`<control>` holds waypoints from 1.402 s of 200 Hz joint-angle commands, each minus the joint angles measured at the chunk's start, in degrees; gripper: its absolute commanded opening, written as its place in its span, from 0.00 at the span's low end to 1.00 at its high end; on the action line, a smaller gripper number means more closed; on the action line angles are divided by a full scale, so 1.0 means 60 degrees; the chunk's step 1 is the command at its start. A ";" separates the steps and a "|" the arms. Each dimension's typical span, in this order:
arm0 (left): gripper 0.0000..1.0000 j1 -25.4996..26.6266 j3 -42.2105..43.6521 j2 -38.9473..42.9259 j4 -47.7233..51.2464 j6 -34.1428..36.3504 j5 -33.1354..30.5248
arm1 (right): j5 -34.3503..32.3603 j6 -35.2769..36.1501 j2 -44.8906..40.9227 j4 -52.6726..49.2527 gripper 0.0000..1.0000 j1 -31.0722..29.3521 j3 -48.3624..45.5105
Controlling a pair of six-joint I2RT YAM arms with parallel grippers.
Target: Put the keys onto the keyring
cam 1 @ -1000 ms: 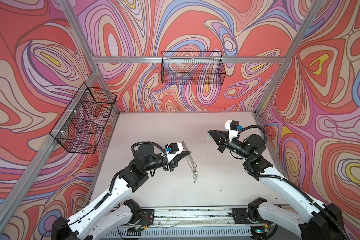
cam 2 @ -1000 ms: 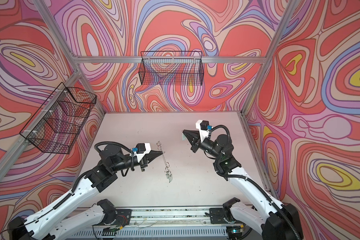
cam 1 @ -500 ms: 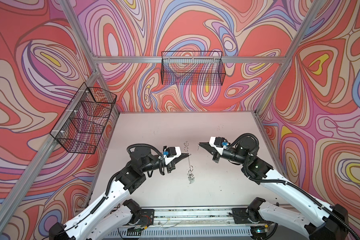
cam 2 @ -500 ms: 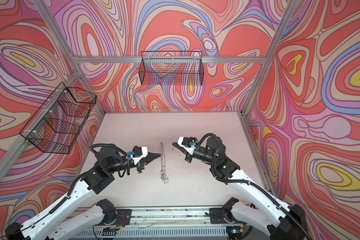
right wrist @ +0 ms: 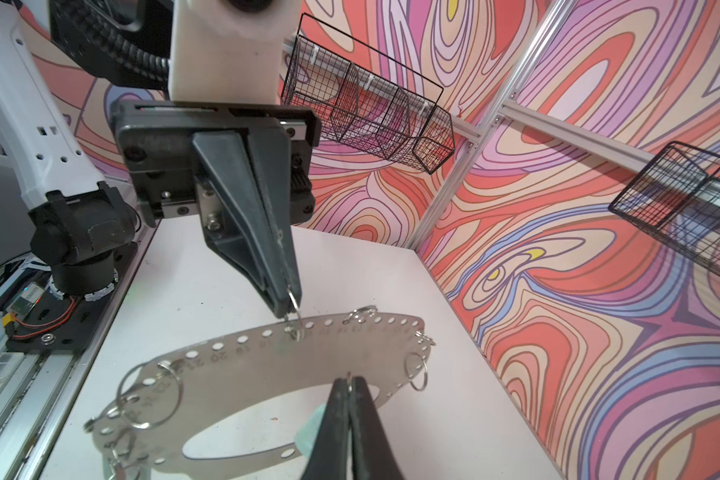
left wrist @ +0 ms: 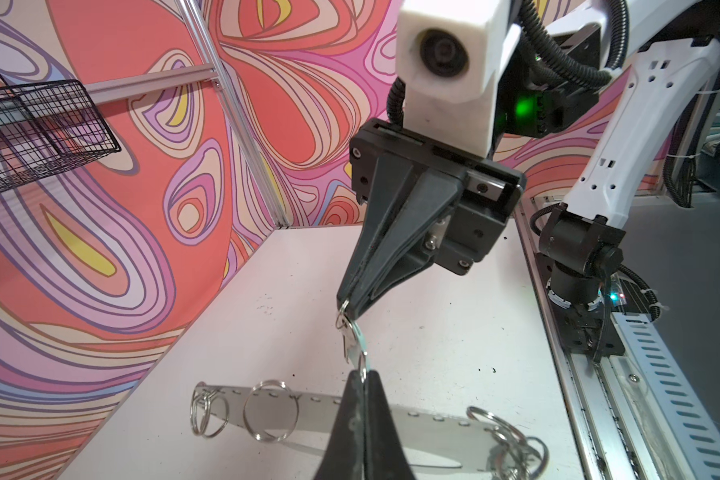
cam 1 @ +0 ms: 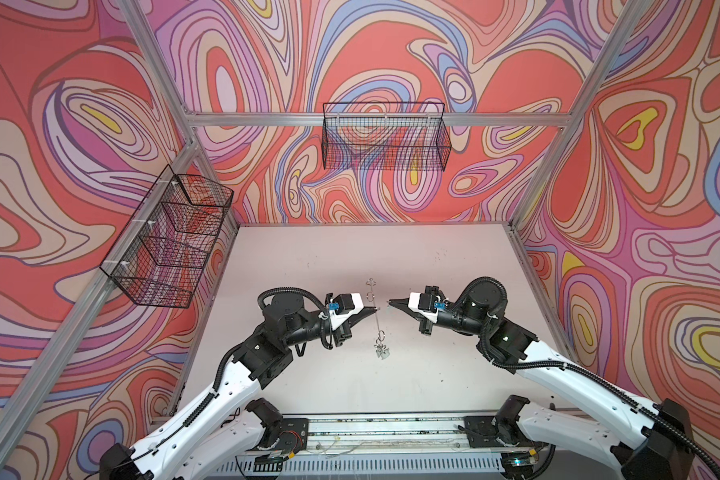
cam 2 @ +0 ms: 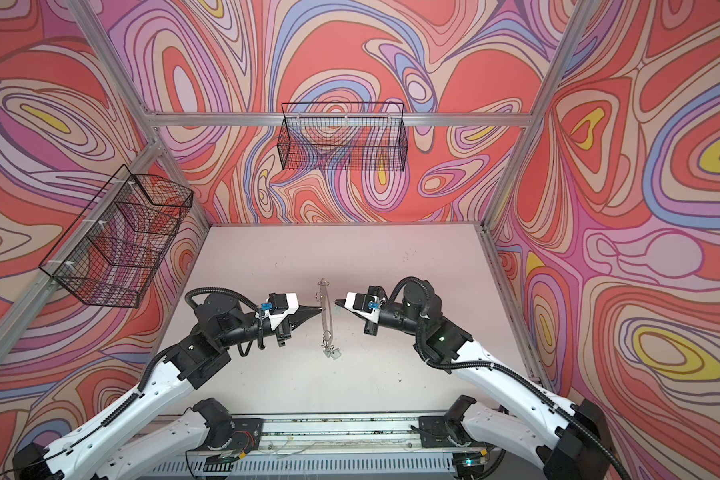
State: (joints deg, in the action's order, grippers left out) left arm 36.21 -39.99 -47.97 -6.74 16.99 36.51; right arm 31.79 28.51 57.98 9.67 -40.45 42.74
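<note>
Facing each other tip to tip, two black tapered end effectors on white and black arms meet at a flat oval grey metal keyring plate (right wrist: 242, 374) with a large oval hole and a row of small holes along its rim. In both top views the keyring plate (cam 1: 376, 322) (cam 2: 324, 322) shows edge-on as a thin line, raised on its edge above the pale counter (cam 1: 308, 257). The left end effector (right wrist: 287, 307) (cam 1: 374, 309) is pinched tight, holding the keyring plate by one thin wire loop (right wrist: 295, 321) threaded through a rim hole. On the opposite face of the plate, the right end effector (left wrist: 345, 306) (cam 1: 390, 302) is likewise closed narrow, gripping a small silver metal key (left wrist: 347, 348) by its tiny ring; a pale mint oval plastic tag (left wrist: 361, 337) hangs with it. Whether this key touches the plate cannot be told. More keys (cam 1: 382, 352) (cam 2: 332, 353) with a whitish tag dangle in a cluster from the end of the plate nearest the arm bases. Bare wire rings (left wrist: 271, 409) hang from other rim holes towards the plate's far end
</note>
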 commanded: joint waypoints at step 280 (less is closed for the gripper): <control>0.00 -0.0043 0.0073 0.0113 -0.0427 0.0097 0.0072 | -0.0582 0.0587 0.0049 0.0204 0.00 -0.0876 0.0130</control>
State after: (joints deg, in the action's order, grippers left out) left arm 36.05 -39.59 -47.66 -7.09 16.95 36.01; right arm 27.86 30.50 58.39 10.79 -45.04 42.85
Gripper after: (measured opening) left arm 0.048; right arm 0.047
